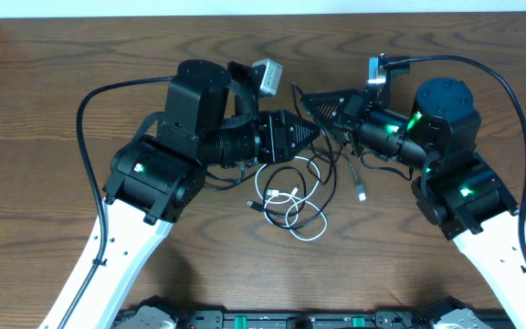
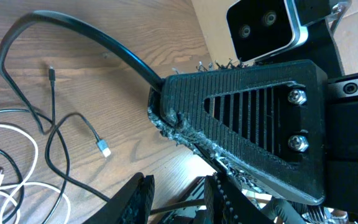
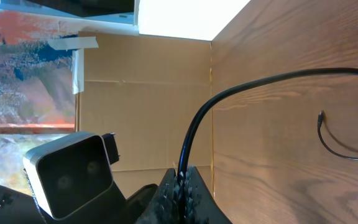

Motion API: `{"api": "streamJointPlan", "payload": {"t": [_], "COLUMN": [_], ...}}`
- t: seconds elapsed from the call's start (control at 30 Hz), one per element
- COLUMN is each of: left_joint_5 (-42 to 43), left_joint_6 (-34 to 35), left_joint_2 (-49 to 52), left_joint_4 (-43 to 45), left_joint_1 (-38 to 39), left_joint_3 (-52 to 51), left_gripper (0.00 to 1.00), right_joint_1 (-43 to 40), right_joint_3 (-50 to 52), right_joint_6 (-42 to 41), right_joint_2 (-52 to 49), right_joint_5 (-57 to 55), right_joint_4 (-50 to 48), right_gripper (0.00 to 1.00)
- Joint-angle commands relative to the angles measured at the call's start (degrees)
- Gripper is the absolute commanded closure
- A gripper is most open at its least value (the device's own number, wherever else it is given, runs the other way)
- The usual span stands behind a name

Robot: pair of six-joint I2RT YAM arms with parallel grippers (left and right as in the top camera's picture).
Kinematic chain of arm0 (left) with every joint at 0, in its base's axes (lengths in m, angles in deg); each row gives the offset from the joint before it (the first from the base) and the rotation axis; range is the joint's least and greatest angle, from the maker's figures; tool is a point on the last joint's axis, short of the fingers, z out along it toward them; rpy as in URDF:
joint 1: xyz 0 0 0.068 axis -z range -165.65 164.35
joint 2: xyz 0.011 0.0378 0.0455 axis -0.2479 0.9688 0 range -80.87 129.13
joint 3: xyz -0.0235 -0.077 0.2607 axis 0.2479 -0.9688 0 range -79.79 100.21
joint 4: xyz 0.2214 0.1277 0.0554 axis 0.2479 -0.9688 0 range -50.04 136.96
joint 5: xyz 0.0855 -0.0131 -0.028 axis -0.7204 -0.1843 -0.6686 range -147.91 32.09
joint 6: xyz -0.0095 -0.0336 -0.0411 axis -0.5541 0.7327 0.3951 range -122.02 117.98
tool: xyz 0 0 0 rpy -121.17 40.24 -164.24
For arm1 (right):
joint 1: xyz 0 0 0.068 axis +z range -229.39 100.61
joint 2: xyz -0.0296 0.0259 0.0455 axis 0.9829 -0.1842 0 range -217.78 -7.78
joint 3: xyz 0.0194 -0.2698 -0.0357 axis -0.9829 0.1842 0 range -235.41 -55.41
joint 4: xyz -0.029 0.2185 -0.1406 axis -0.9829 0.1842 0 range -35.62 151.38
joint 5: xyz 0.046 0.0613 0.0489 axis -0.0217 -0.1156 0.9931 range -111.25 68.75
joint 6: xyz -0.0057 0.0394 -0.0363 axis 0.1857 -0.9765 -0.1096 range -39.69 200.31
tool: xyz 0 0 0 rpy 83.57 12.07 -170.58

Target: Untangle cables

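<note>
Grip status and bearing

Overhead: cables (image 1: 290, 192) lie beneath the meeting fingertips, nearer the left gripper (image 1: 314, 133).
Left wrist: its fingers stand parted, clamping nothing seen; right gripper (image 2: 161, 109) just ahead.
Right wrist: fingers pinch one black cable (image 3: 191, 137), running off rightward.

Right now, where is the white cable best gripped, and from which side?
Likely grip the white cable on its outer left loop, coming straight down from above: there it lies flat on the table, apart from the black cables crossing its right part.
</note>
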Motion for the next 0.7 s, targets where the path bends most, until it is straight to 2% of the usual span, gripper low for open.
{"api": "streamJointPlan", "payload": {"t": [0.0,0.17,0.43,0.67], "left_joint_5": [2.99,3.34,3.10,3.10], "left_joint_6": [-0.31,0.70,0.70,0.50], "left_joint_2": [-0.09,-1.18,-1.16,-0.79], "left_joint_4": [1.16,2.60,2.80,2.80], "left_joint_1": [0.24,0.13,0.13,0.13], "left_joint_3": [-0.09,-0.09,-0.11,-0.11], "left_gripper": [0.67,0.67,0.66,0.66], "right_joint_1": [0.50,0.17,0.28,0.28], "right_joint_3": [-0.35,-0.35,-0.35,-0.35], "right_joint_6": [-0.42,0.44,0.35,-3.98], "right_joint_2": [-0.28,-0.28,-0.28,-0.28], "right_joint_5": [-0.96,-8.92,-6.75,-4.26], "right_joint_4": [1.57,7.78,5.64,3.28], "right_gripper": [0.98,0.99,0.98,0.98]}}
